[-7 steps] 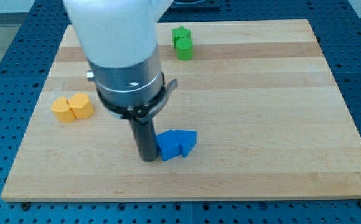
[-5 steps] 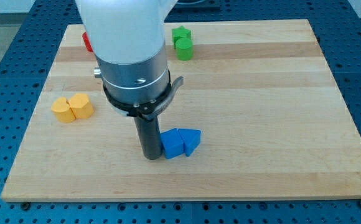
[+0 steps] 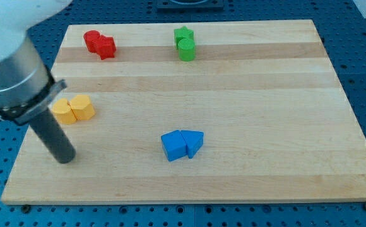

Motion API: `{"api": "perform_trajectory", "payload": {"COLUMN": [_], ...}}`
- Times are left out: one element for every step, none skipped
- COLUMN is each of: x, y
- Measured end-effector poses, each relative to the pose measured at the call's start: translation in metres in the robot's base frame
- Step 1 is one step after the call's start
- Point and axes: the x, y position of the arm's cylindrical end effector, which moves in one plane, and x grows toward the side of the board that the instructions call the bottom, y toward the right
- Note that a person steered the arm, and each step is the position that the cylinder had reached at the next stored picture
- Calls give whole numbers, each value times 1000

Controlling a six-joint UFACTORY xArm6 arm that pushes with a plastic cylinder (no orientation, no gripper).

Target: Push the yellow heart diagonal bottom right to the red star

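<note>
Near the wooden board's [image 3: 265,94] lower left, my tip [image 3: 65,159], a bare rod without jaws, stands just below the touching orange-yellow blocks; the yellow heart [image 3: 82,108] lies well below the red star [image 3: 106,47]

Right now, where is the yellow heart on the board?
The yellow heart sits at the view's left, touching the orange block, straight above my tip.

Bare board [image 3: 246,94] between block clusters
</note>
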Motion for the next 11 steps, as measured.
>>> {"api": "perform_trajectory", "payload": {"x": [0, -1, -27, -47, -63, -67, -95, -110, -123, -123, -134], "y": [-40, -80, -81, -81, -81, -78, -58, -43, -9, 3, -11]}}
